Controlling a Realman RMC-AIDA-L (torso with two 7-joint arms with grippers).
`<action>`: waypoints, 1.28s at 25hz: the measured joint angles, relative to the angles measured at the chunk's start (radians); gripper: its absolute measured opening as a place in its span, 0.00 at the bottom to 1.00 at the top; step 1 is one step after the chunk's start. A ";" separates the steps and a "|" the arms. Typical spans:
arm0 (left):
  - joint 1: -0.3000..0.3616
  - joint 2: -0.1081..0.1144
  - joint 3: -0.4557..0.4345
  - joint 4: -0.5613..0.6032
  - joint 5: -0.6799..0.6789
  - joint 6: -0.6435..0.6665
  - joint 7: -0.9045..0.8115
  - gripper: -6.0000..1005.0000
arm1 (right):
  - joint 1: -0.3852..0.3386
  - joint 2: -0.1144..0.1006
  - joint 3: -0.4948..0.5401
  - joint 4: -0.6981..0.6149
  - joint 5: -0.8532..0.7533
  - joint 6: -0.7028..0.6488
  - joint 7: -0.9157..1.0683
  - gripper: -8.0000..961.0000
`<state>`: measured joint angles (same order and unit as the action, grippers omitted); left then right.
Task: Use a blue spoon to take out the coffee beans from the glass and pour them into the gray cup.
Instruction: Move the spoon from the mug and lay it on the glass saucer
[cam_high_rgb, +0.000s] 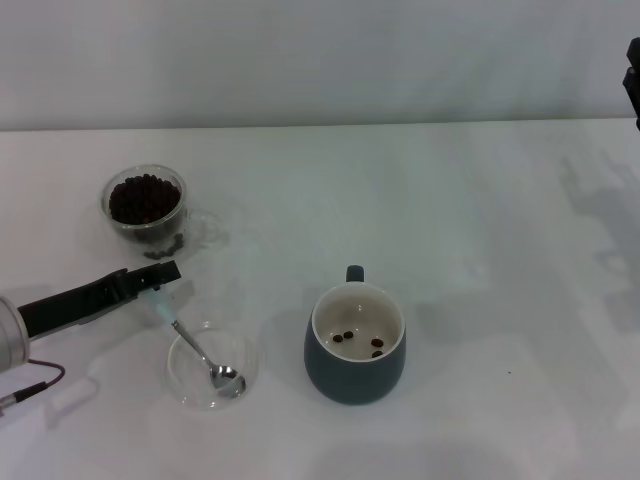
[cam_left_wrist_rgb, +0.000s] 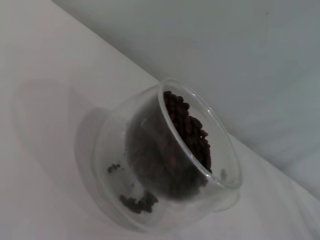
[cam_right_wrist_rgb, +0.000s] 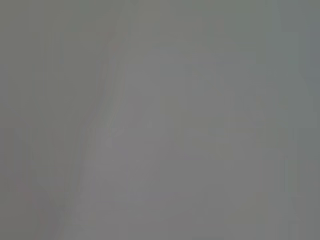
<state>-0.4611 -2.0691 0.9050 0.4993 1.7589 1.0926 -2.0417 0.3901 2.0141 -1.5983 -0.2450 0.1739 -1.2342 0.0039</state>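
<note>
Though its handle end hides under the left gripper (cam_high_rgb: 160, 275), blue spoon (cam_high_rgb: 212, 366) bowl-down in dish (cam_high_rgb: 185, 385).

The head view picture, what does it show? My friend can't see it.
The left gripper reaches over the blue spoon, whose bowl rests in a clear dish. Behind is the glass full of coffee beans; on the right, the gray cup holds a few beans.

Open table (cam_high_rgb: 480, 200) right of gray cup (cam_high_rgb: 355, 345)
</note>
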 joint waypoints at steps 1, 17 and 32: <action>0.000 0.000 0.000 0.000 0.000 -0.003 0.001 0.33 | 0.000 0.000 0.000 0.000 0.001 0.000 0.002 0.60; 0.007 -0.003 -0.002 0.000 -0.011 -0.093 0.037 0.56 | -0.007 0.000 0.006 0.004 0.004 -0.009 0.022 0.60; 0.072 -0.002 -0.041 0.059 -0.042 -0.124 0.202 0.75 | -0.001 0.000 0.007 0.004 0.004 -0.003 0.022 0.60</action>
<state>-0.3890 -2.0708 0.8641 0.5581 1.7174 0.9682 -1.8398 0.3892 2.0140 -1.5912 -0.2407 0.1779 -1.2368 0.0262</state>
